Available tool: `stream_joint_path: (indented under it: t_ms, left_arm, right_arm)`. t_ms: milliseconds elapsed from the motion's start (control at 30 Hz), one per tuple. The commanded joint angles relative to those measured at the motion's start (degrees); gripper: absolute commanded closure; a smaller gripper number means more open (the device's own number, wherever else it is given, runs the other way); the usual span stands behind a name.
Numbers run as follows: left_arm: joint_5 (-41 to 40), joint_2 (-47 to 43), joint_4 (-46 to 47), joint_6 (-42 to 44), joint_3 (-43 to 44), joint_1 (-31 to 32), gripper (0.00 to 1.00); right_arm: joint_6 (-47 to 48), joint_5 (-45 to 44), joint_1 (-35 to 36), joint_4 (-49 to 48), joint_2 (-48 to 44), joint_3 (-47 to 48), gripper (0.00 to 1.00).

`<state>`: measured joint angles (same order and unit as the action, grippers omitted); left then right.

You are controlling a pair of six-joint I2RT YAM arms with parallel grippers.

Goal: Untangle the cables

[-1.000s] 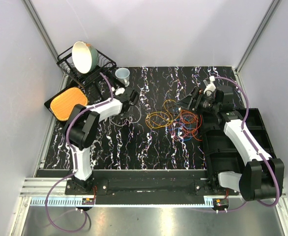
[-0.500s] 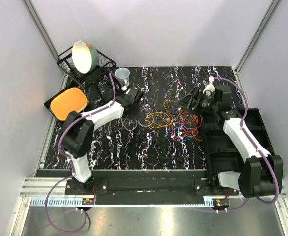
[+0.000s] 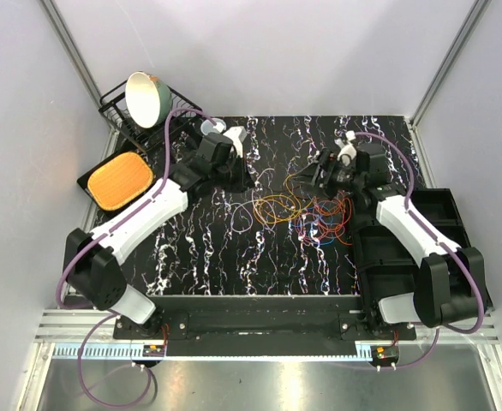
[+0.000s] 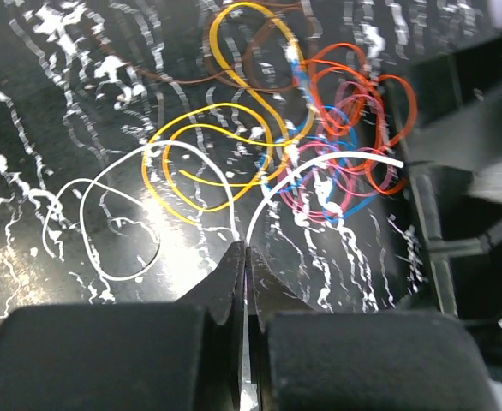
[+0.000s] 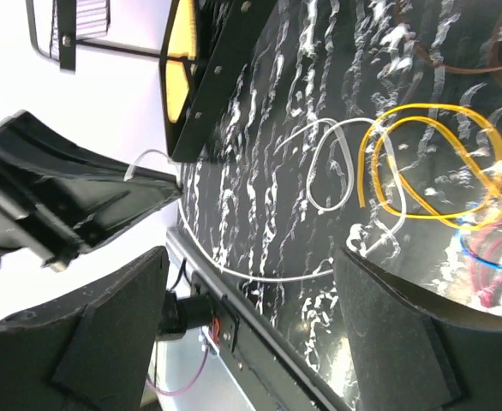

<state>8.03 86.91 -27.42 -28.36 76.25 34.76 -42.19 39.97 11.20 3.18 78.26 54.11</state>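
Top camera overlooks the whole table (image 3: 191,257); both close wrist views share the cables (image 3: 319,210).

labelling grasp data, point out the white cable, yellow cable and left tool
white cable (image 4: 337,156): left wrist view, long right arc
yellow cable (image 5: 418,110): right wrist view, top of loop
left tool (image 4: 244,250): left wrist view, closed fingertips

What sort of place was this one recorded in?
Probably a robot lab test cell, not a home: plain walls framed by aluminium rails, a left arm and right arm bolted to a marbled black table, and staged props, a dish rack and tangled cables.
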Motion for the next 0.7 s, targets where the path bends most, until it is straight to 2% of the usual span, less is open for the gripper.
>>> stream_joint_path:
  t_ms: [0,200,467,667]
  left_arm:
    - [2.43,-3.15,1.15,1.56,1.08,0.22,1.0]
    - [-1.35,0.01,-6.67,-3.53,11.97,-0.57,1.0]
    - [-0.47,3.43,-11.94,-8.99,25.15,-3.83,1.0]
    - [0.49,4.58,-13.27,-10.31,28.16,-5.05,1.0]
  right_arm:
    - [-1.31,1.95,4.61,-7.92,0.32,1.27,0.19]
    - [3.61,1.09,8.66,-8.98,-0.38,-1.45,0.24]
    - [7.65,-10.59,13.84,-14.6,-3.38,-7.26,0.23]
    - [9.23,-14.83,15.95,-17.93,-2.5,-6.3,0.23]
